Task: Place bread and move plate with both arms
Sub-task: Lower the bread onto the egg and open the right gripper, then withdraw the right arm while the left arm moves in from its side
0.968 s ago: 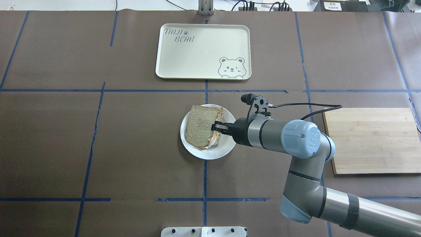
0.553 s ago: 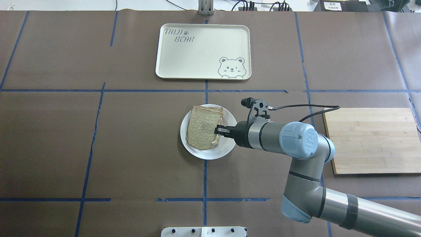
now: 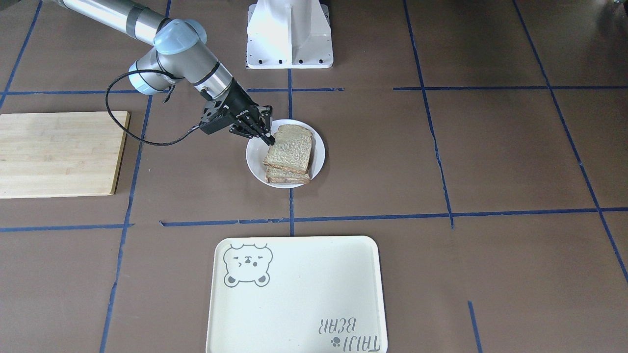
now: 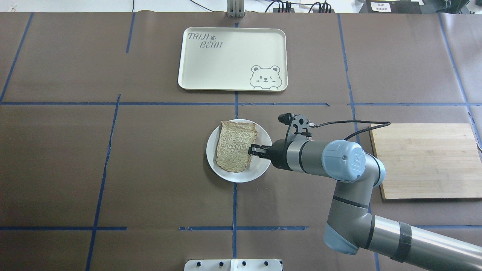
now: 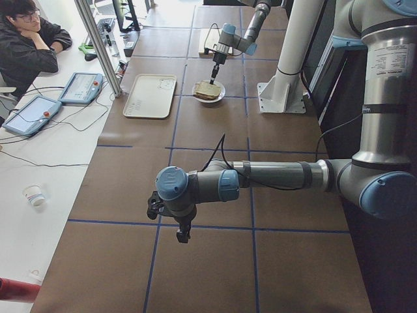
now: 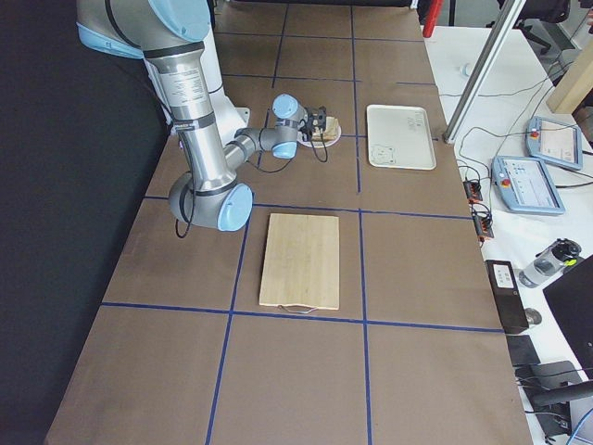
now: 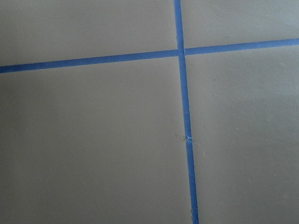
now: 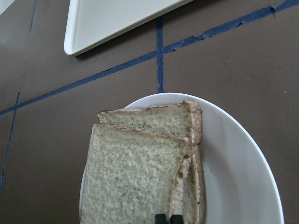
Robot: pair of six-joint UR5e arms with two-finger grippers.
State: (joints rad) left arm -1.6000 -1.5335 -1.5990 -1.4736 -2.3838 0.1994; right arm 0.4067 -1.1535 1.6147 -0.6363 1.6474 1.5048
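The bread [image 4: 233,146] lies flat on a second slice [image 3: 287,177] on the white plate [image 4: 260,169] at the table's middle. It also shows in the front view [image 3: 289,149] and the right wrist view [image 8: 135,182]. No egg shows between the slices. My right gripper [image 4: 251,150] is shut on the bread's right edge, and its fingertips [image 8: 161,218] pinch the crust, low over the plate [image 8: 238,172]. My left gripper [image 5: 184,235] hangs over bare table far to the left. I cannot tell whether it is open or shut.
A cream tray [image 4: 231,58] with a bear drawing lies beyond the plate. A wooden cutting board [image 4: 425,160] lies to the right, behind my right arm's elbow. The white pedestal [image 3: 289,34] stands at the robot's edge. The left wrist view shows only brown mat with blue tape lines.
The bread was tilted up in my right gripper; it has come down flat onto the lower slice and shifted slightly right with the gripper.
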